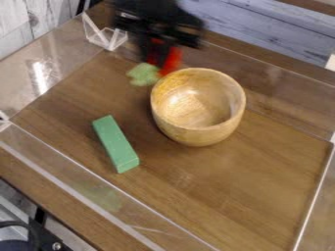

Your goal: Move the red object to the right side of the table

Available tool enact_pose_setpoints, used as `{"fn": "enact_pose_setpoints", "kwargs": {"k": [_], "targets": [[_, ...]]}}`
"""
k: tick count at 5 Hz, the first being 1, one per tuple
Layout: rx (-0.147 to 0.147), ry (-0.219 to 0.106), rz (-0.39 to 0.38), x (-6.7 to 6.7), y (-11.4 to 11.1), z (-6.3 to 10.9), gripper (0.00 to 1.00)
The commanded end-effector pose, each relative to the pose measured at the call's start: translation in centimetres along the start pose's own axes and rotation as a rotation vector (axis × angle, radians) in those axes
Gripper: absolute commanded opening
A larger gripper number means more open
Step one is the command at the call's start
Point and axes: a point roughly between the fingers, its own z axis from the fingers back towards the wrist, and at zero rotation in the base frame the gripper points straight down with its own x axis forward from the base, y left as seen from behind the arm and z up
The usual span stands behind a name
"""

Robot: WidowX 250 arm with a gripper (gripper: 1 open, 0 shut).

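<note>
a brown wood-grain table point(222, 201) fills most of the view, with low clear walls along its edges. on it sits a round, light wooden bowl point(197, 106), upright with its opening facing up; it is the landmark for everything else here. beyond the bowl, at the top of the view, a dark robot arm point(144, 22) reaches in, blurred, its lower end near the bowl's upper left rim. the gripper point(155, 61) at its end is blurred as well; it is closed on the red object, holding it up off the tabletop. to the lower left of the bowl, and apart from it, a green rectangular block point(116, 144) lies flat on the wood, slanting from upper left to lower right. smallest is the red object point(170, 63), bright red with a light green leafy end pointing to the lower left. it hangs in the gripper just beside the bowl's upper left rim as seen here; whether it touches the rim cannot be told.
</note>
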Motion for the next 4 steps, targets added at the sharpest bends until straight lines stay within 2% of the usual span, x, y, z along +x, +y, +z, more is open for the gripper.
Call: {"fn": "enact_pose_setpoints", "kwargs": {"k": [1, 2, 3, 4], "targets": [[-0.029, -0.064, -0.003, -0.4, -4.0, 1.9, 0.0], [-0.039, -0.054, 0.023, -1.9, -7.8, 2.7, 0.0], [-0.07, -0.043, 0.061, -3.0, -11.6, 2.0, 0.0], [-0.09, -0.035, 0.063, -4.5, -13.4, 1.6, 0.0]]}}
